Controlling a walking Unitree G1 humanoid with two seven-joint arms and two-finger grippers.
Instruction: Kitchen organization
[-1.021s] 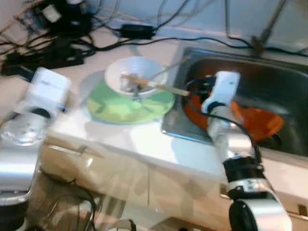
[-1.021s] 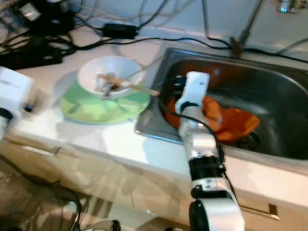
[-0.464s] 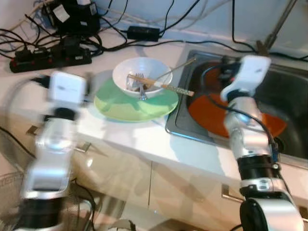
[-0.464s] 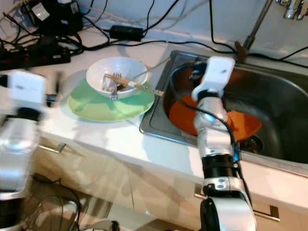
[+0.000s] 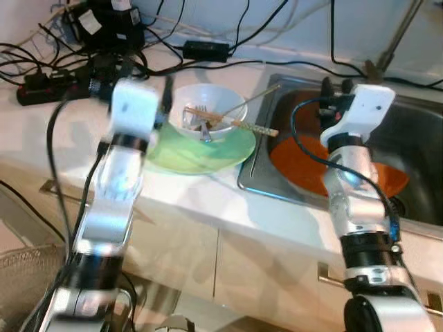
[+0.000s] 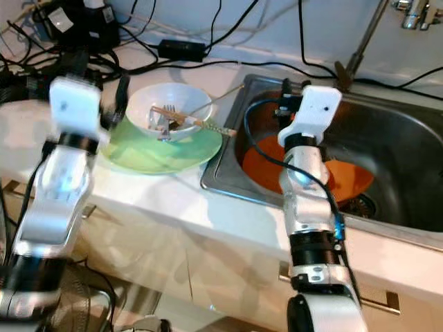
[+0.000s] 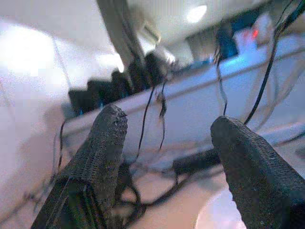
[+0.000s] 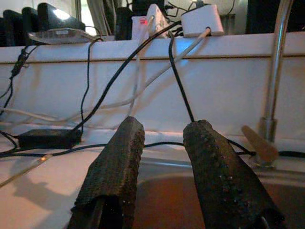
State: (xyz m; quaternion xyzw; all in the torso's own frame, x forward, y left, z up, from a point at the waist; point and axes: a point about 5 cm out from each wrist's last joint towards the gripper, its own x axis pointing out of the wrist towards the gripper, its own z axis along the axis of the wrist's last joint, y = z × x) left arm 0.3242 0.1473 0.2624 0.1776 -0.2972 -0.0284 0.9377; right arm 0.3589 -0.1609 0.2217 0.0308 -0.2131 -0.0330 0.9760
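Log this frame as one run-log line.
left gripper: open, beside white bowl | right gripper: open, over sink | orange plate: in sink

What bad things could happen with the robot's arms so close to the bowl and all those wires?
The left gripper sits beside the white bowl on the green plate; a bump might tip out the fork and chopsticks. Black cables lie close behind it and could snag. The right gripper hangs over the steel sink and might knock the orange plate.

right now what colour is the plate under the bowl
Light green; the plate under the white bowl shows best in the right eye view.
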